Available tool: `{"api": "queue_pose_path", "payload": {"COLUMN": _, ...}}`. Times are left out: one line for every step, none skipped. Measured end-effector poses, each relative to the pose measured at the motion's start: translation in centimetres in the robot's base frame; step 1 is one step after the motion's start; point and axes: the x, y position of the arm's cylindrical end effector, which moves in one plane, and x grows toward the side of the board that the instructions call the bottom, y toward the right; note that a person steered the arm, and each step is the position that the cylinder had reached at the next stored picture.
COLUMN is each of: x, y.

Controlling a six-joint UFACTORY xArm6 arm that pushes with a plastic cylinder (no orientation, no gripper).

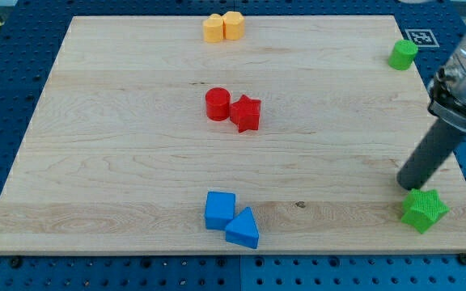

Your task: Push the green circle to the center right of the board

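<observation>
The green circle (404,54) stands at the view's top right, at the right edge of the wooden board (120,162). My tip (408,187) rests on the board at the lower right, far below the green circle. It touches or nearly touches the top of a green star (424,210) near the bottom right corner. The arm's dark rod rises from the tip toward the view's upper right.
A red circle (218,104) and a red star (246,113) sit together at the board's centre. Two yellow blocks (223,27) sit at the top edge. A blue square (220,209) and a blue triangle (243,229) sit at the bottom centre.
</observation>
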Motion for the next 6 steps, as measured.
{"api": "queue_pose_path", "payload": {"x": -6.5, "y": -1.3}}
{"api": "queue_pose_path", "payload": {"x": -12.8, "y": -1.6}}
{"api": "queue_pose_path", "payload": {"x": -18.6, "y": -1.6}}
{"api": "queue_pose_path", "payload": {"x": -24.3, "y": -1.6}}
{"api": "queue_pose_path", "payload": {"x": -28.4, "y": -0.2}}
{"api": "queue_pose_path", "payload": {"x": -29.1, "y": 4.5}}
